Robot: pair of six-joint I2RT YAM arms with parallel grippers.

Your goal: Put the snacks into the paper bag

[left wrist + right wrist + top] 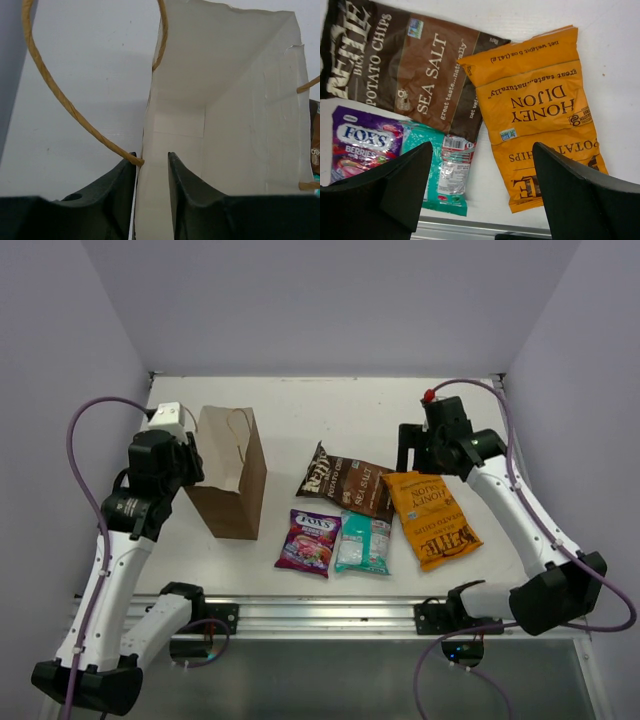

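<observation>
**Item 1: paper bag** [247, 490]. Plain brown kraft with a pale lining. It stands upright with its mouth open on the white table [300, 400], at 9 o'clock of the snack group and well apart from it.

**Item 2: dark brown chip bag** [345, 483]. Glossy, printed "SEA SALT", lying flat at 12 o'clock of the group.

**Item 3: orange chip bag** [432, 520]. Printed "HONEY DIJON", lying flat at 3 o'clock of the group. One corner lies over the end of the brown bag.

**Item 4: purple Fox's candy bag** [309, 542]. Lies flat at 7 o'clock of the group.

**Item 5: teal-white packet** [363, 543]. Lies flat at 3 o'clock of the purple bag and touches it. It is the smallest of the four. All four snacks lie outside the bag.

**Left gripper** [190, 462]. Sits at the 9 o'clock wall of the bag.

**Right gripper** [420, 455]. Hangs at 12 o'clock of the orange bag.

**Left wrist view only.** The left gripper [151, 159] has its jaws partly apart astride the bag's wall, one finger outside and one inside. The paper is not pinched flat. A twisted handle [55, 95] loops up at 10 o'clock. The interior of the paper bag [225, 100] holds nothing.

**Right wrist view only.** The right gripper [481, 147] is spread wide and holds nothing. The package print is legible here: the dark brown chip bag [420, 70], the orange chip bag [535, 115], the purple Fox's candy bag [365, 142] marked "BERRIES", and the teal-white packet [442, 172].
</observation>
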